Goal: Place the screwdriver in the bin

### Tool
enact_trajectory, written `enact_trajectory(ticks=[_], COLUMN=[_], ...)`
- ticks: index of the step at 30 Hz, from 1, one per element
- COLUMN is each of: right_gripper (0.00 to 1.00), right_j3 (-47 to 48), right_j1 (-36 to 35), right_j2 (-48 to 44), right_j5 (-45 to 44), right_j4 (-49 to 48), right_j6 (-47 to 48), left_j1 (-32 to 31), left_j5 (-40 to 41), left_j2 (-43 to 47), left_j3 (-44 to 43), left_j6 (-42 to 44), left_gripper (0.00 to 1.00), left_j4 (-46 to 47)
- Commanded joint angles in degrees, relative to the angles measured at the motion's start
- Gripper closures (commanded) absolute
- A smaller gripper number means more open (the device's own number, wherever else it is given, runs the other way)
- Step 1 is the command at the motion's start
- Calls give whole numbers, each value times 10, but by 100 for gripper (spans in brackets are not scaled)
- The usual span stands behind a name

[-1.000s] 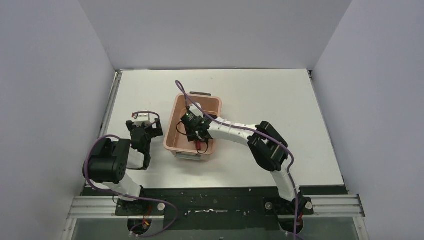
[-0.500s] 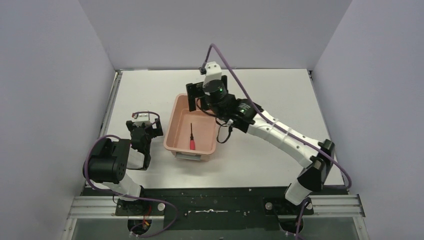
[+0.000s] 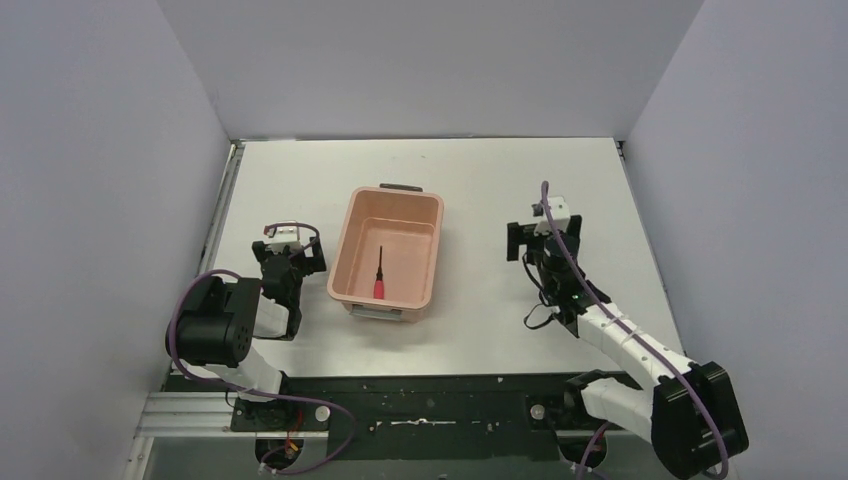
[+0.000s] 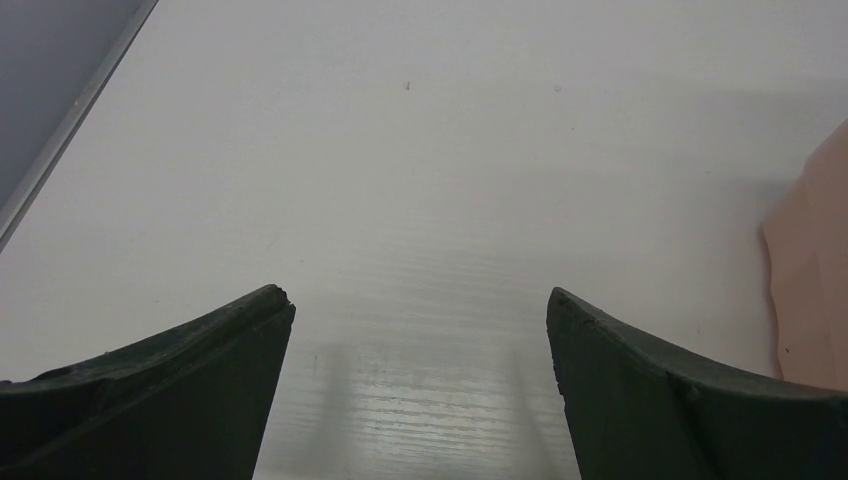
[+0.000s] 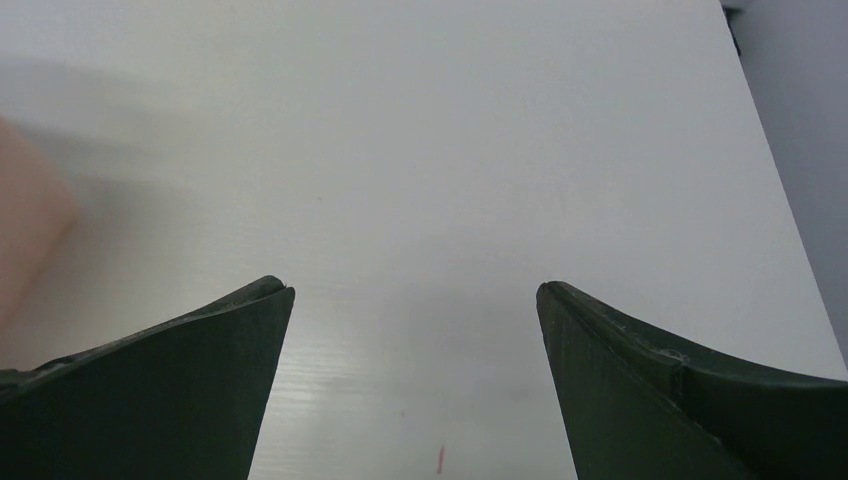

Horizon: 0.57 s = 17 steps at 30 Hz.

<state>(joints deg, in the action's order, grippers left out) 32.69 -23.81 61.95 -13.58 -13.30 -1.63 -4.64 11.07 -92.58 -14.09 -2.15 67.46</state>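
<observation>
lying in the bin (image 3: pixel 347 251): the screwdriver (image 3: pixel 380 274)

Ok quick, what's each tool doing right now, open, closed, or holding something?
Left tool: open, holding nothing.
Right tool: open, holding nothing; the small red-handled screwdriver lies in the salmon-pink rectangular plastic bin.

screwdriver (image 3: pixel 380 272) in bin (image 3: pixel 345 250) | L claw (image 3: pixel 289 258) left of bin | R claw (image 3: pixel 530 244) right
</observation>
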Motion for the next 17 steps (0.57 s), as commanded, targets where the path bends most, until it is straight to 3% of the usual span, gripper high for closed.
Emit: enact_trajectory(ticks=[1, 6, 17], right_gripper=[0, 0, 0], right_j3=[-118, -202, -200], right_j1=[63, 103, 116], right_j2=[-26, -4, 14], right_j5=[57, 51, 92], right_j4=[-244, -339, -359], right_j6=[9, -19, -16], left_j1=[3, 3, 4], left_j5=[-5, -5, -4], left_j2=[2, 3, 2], left_j3=[-5, -5, -6], left_j6=[5, 4, 5], left_gripper=[3, 3, 3], left_j4=[18, 17, 16])
